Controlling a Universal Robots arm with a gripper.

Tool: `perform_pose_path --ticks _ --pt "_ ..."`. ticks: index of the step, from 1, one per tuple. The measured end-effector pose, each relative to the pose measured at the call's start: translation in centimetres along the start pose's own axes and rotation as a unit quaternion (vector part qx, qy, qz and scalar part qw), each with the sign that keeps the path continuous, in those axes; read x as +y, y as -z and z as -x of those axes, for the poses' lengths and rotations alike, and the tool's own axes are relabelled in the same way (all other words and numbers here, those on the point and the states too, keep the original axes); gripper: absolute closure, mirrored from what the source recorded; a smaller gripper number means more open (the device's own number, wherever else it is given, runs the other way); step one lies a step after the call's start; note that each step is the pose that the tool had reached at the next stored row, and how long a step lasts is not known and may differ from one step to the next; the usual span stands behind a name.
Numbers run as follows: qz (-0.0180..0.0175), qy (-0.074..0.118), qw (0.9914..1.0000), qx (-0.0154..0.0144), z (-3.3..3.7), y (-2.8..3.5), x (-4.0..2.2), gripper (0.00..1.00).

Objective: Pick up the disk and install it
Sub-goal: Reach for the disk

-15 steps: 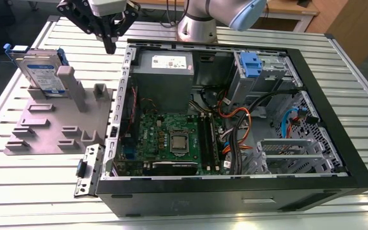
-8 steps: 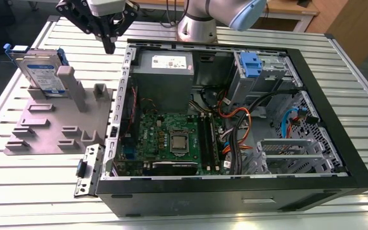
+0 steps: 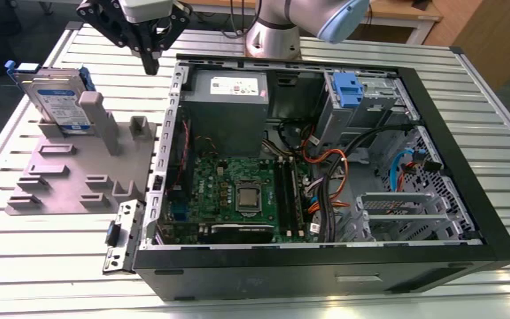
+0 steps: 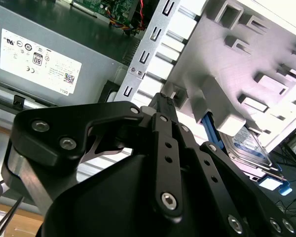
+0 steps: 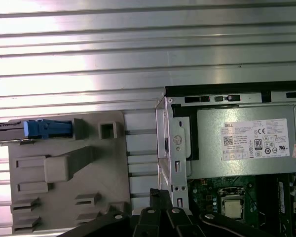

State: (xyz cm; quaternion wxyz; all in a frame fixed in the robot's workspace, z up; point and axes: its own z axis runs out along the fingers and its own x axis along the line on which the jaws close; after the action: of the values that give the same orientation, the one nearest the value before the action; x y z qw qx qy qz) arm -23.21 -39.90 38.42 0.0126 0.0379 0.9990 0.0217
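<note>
In the exterior view you see the disk standing up on its edge in a slot of the grey holder, at the exterior view's left. Its label faces the camera, and blue rails run around it. The holder lies flat on the metal table, just beside the open computer case.

Your gripper hangs in the air over the far end of the holder, between the disk and the case wall. It is near the disk but not touching it. Its two fingers meet at one point, and they hold nothing.

This view also gives you the whole inside of the case. You can see the green board, and the metal drive cage with its small blue latch in the far corner.

The first wrist view looks straight down. There the disk is a thin line with a blue end, and it sticks out past the side of the holder. You also look down on the power box with its white sticker.

The second wrist view looks along the gripper's black links. Past them, part of the disk's label peeks out from behind a grey block of the holder.
</note>
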Motion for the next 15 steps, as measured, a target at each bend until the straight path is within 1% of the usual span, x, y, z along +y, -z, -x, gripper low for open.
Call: perform_pose_path --ticks 9,15 --pt "0.0001 0.0 1.0 -0.0001 -0.14 -0.02 -0.01 0.89" --pt "0.0001 0.0 1.0 0.0 -0.42 -0.02 -0.03 0.89"
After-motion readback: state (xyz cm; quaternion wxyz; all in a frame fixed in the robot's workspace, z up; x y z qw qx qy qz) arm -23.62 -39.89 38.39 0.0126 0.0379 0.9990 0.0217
